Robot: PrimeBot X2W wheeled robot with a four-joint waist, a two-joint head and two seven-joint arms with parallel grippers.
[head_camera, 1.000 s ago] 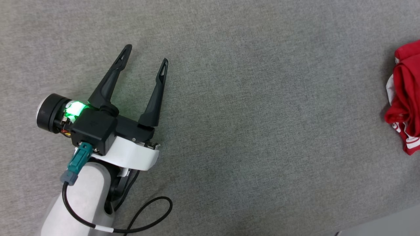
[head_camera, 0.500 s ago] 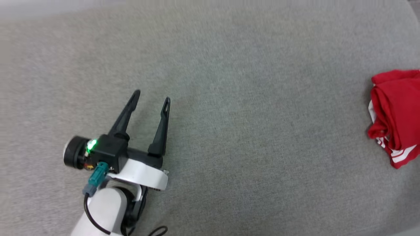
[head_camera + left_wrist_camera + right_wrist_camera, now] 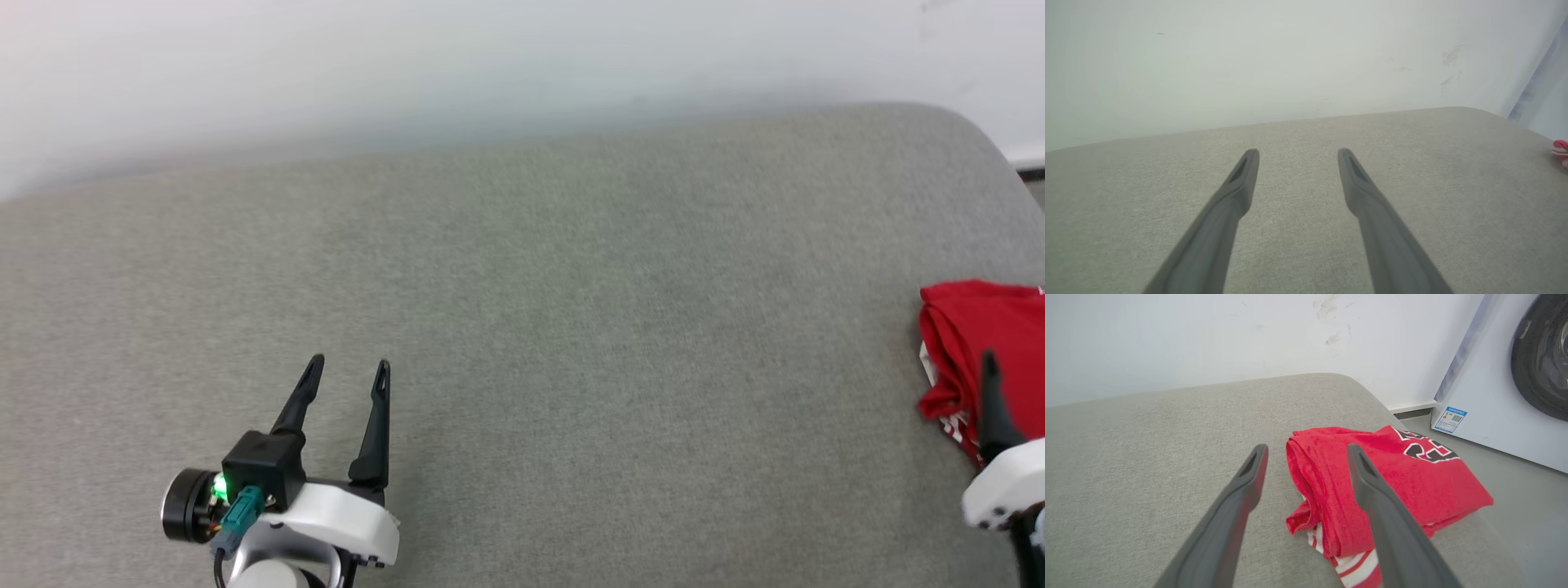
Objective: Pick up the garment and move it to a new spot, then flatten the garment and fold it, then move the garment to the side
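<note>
Red garment bunched at the right edge of the grey cushion, near its far right corner, dark white-outlined lettering facing up, right gripper poised over its left folds, fingers spread wide and empty, left gripper above the near left part, equally wide, holding nothing

A green light is glowing on the black housing of the left gripper, beside a teal plug and white shell.
</note>
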